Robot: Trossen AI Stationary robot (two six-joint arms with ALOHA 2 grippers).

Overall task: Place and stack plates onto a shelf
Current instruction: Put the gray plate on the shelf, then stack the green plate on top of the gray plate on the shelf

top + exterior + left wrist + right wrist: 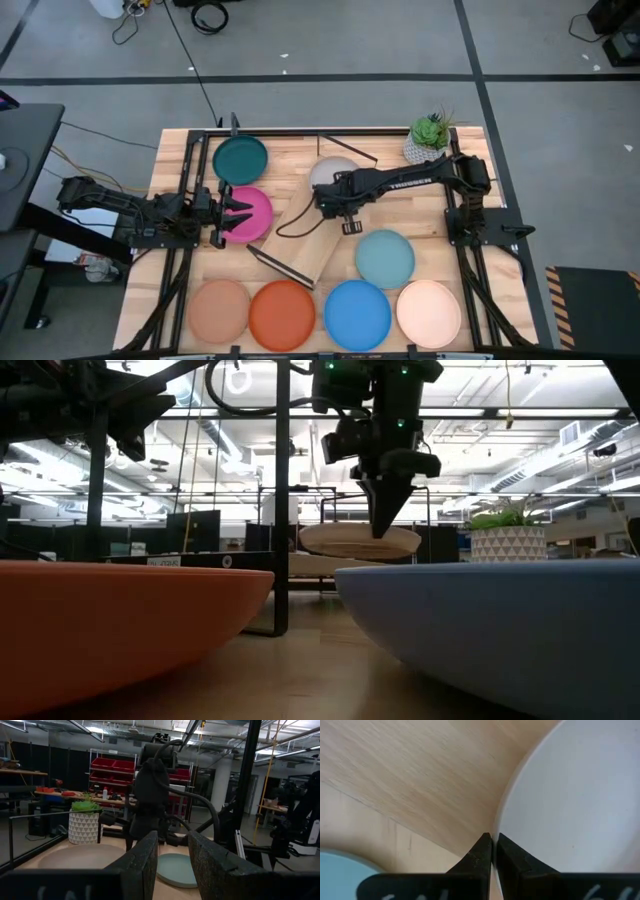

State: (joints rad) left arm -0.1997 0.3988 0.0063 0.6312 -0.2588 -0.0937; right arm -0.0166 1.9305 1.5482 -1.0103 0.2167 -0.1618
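My right gripper [325, 197] reaches from the right toward the table's middle and is shut on the grey plate [340, 168], which in the low view [345, 543] hangs just above the wood. My left gripper [235, 212] is open over the left part of the magenta plate [252, 214]; I cannot tell whether it touches it. The teal plate [240, 160] lies behind the magenta one. The shelf [305, 240], a light board on black legs, sits askew at the table's centre. Light blue [385, 257], tan [220, 311], orange [282, 315], blue [357, 315] and cream [428, 312] plates lie flat nearer the front. My right gripper [493, 845] pinches the grey plate's rim [501, 827] on its near-right side, one finger on the inner face and one outside. The fingers [385, 520] come from above, pointing down. The plate is lifted clear and close to level.
A white pot with a green plant [430, 138] stands at the far right corner. The front row of plates fills the near edge. Black frame posts rise at both sides of the table. Bare wood shows between the shelf and the light blue plate.
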